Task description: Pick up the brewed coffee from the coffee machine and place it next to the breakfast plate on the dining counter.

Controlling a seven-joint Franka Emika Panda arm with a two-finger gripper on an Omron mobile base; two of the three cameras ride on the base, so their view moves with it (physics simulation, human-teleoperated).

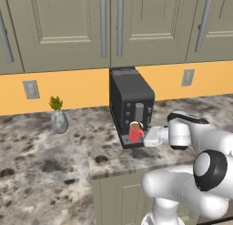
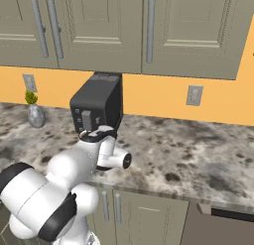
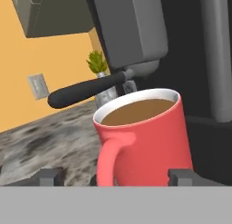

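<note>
Two fingertips flank red mug (handle toward camera).

Red mug, black coffee machine, orange wall.
Mug holds brown coffee, white inner rim; machine has grey front panel. Counter mottled grey-brown marble. Cabinets grey-green, grey handles. Grey speckled vase, green sprig. Outlet plates grey.
</note>
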